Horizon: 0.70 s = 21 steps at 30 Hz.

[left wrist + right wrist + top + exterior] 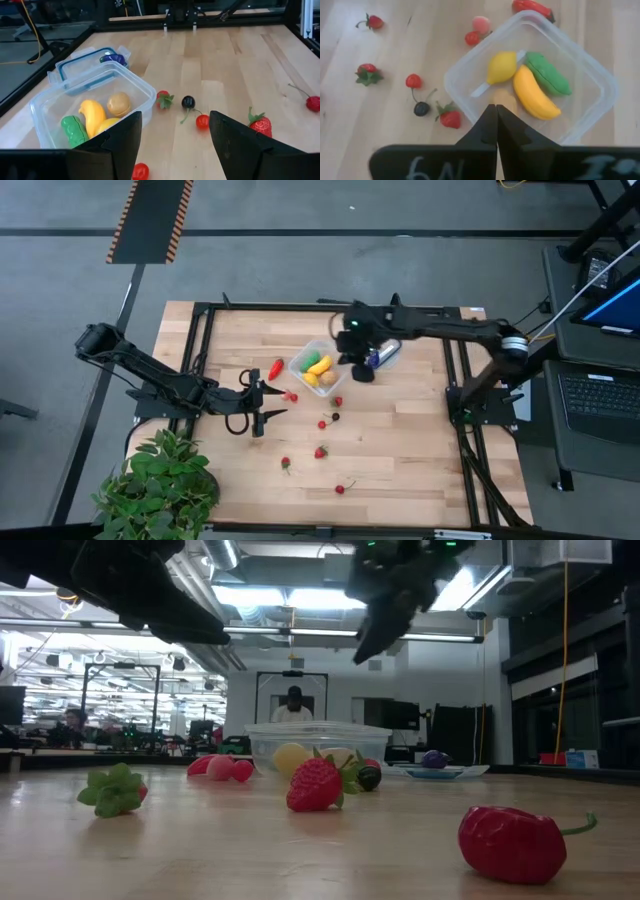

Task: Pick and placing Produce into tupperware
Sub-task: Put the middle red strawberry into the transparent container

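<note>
Produce (321,452) looks light, hard, slick plastic w/ rounded bodies; likely to roll, so pinch across the widest middle, not the thin stems. Small red, dark & green toy pieces lie scattered on the pale wooden surface (400,460) near the clear square plastic tupperware (303,356), which already holds a yellow banana, lemon, green pod & tan piece. Right end effector (496,120) hangs above the tub, fingers pressed together, empty. Left end effector (175,135) is partly open, near a cherry.

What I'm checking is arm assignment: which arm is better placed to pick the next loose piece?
Probably left. The left gripper is open, beside a loose small red piece; the right gripper is shut, up by the tupperware, farther from the scattered Produce.
</note>
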Each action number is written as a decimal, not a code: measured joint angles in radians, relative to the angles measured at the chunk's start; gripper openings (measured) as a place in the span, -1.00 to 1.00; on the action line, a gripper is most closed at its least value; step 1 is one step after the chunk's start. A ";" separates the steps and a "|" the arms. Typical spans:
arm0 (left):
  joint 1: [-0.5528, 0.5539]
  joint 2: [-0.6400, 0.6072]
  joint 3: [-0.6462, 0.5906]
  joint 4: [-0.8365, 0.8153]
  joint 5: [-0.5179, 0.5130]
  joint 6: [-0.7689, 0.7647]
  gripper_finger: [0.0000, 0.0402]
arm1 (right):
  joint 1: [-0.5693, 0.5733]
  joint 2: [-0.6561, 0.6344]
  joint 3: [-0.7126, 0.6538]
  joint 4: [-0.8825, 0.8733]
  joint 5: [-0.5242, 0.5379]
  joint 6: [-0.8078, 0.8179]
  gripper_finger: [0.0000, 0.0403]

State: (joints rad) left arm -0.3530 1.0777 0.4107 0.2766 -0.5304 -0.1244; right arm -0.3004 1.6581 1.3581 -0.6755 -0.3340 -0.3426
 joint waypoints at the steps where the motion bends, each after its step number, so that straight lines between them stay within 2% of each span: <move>1: 0.000 0.000 0.000 0.007 0.000 0.000 0.12 | 0.003 -0.039 -0.052 0.039 0.000 0.016 -0.99; 8: 0.006 0.000 0.000 0.019 -0.009 0.000 0.12 | 0.045 -0.321 -0.390 0.339 -0.001 0.089 -1.00; 15: 0.038 0.000 0.000 0.031 -0.010 -0.051 0.12 | 0.113 -0.555 -0.720 0.789 -0.003 0.159 -1.00; 18: 0.049 0.000 0.000 0.032 0.034 -0.057 0.12 | 0.143 -0.622 -0.827 0.927 -0.002 0.186 -0.99; 21: 0.060 0.000 0.000 0.032 0.105 -0.057 0.12 | 0.176 -0.663 -0.905 0.994 -0.001 0.223 -0.99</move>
State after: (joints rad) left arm -0.2934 1.0776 0.4107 0.3090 -0.4251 -0.1816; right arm -0.1246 0.9953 0.4527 0.3182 -0.3351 -0.1193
